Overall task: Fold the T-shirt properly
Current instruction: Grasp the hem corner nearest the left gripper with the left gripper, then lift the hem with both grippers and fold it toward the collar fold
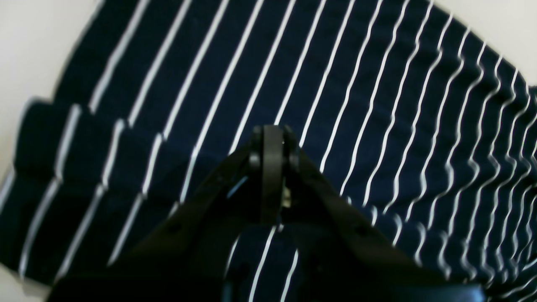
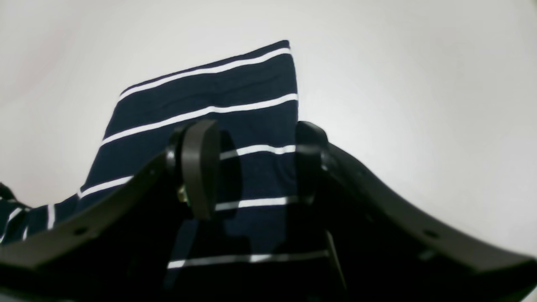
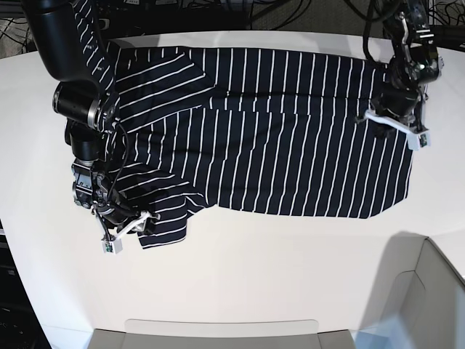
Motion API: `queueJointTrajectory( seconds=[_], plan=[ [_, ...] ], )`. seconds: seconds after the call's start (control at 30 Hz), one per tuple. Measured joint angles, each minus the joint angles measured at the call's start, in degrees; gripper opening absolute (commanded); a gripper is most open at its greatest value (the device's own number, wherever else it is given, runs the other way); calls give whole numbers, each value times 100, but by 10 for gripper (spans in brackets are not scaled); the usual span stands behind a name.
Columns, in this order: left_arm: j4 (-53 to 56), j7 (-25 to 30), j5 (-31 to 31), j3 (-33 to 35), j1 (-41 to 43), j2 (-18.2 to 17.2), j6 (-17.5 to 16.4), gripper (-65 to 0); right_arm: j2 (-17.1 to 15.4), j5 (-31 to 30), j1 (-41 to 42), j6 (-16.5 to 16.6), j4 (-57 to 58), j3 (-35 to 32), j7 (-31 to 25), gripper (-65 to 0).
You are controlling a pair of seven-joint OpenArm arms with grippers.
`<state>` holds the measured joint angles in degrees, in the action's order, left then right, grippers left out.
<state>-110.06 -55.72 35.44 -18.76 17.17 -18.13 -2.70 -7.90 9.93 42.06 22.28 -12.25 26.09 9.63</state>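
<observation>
The dark navy T-shirt (image 3: 276, 131) with thin white stripes lies spread across the white table (image 3: 254, 276). One sleeve (image 3: 163, 218) lies at the near left. My right gripper (image 3: 134, 222) is low at that sleeve. In the right wrist view it (image 2: 254, 167) is open, its fingers (image 2: 199, 167) standing either side of the sleeve's cloth (image 2: 209, 96). My left gripper (image 3: 392, 116) is over the shirt's right end. In the left wrist view it (image 1: 272, 142) is shut just above the striped cloth (image 1: 356, 84), which is rippled to the right. No cloth shows between its pads.
A pale box (image 3: 429, 291) stands at the near right corner, and a light tray edge (image 3: 218, 331) runs along the front. Cables (image 3: 218, 11) lie behind the table's back edge. Bare white table (image 2: 419, 84) shows beyond the sleeve.
</observation>
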Motion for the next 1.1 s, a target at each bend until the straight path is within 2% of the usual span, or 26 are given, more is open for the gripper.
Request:
queueJointTrajectory(
  seconds=[0.1,0.2,0.3,0.37,0.43,0.53,0.6,0.63,0.73,0.8,0.83,0.93,1.0,1.1],
  plan=[
    [74,-42,7,24,-520,-232,-149,-516,-24,-9,55,262,-37,9,317,-362],
    [479,-153,9,-2,-1200,-455,-682,-458,-26,-13,52,409,-33,31,369,-362],
    [1661,-570,-22,17,-2177,-691,-1091,-439,-15,-11,52,439,-28,26,341,-362],
    [2542,-553,-31,48,-2715,-922,-1394,-436,-20,-15,50,457,-24,15,361,-362],
    [3296,-179,-74,269,-3101,-1209,-1674,-436,-15,-13,57,463,-24,15,367,-362],
    [4516,286,-476,1071,-3781,-1705,-1816,-435,-11,-11,50,470,-22,9,350,-362],
    [5300,776,-866,1532,-4162,-1827,-1816,-434,-4,-9,48,470,-24,9,367,-362],
    [5700,929,-1008,1764,-4339,-1862,-1947,-429,-7,-13,46,474,-24,9,358,-362],
    [6881,1331,-1141,2212,-4802,-1838,-3016,-426,-13,-15,48,474,-22,9,356,-362],
    [7726,1661,-1386,2267,-5125,-1781,-3386,-426,-37,-22,31,498,-22,9,356,-362],
    [8056,1843,-1488,2262,-5276,-1777,-3447,-426,-46,-20,31,505,-24,9,354,-362],
    [8946,2658,-1768,2245,-5657,-1818,-3331,-426,-59,-33,31,518,-24,9,361,-362],
    [9425,2977,-1779,2238,-5842,-1875,-3377,-426,-61,-35,31,520,-24,9,356,-362],
    [9558,3032,-1788,2295,-5842,-1867,-3381,-425,-63,-35,31,518,-24,-2,361,-362]
  ],
)
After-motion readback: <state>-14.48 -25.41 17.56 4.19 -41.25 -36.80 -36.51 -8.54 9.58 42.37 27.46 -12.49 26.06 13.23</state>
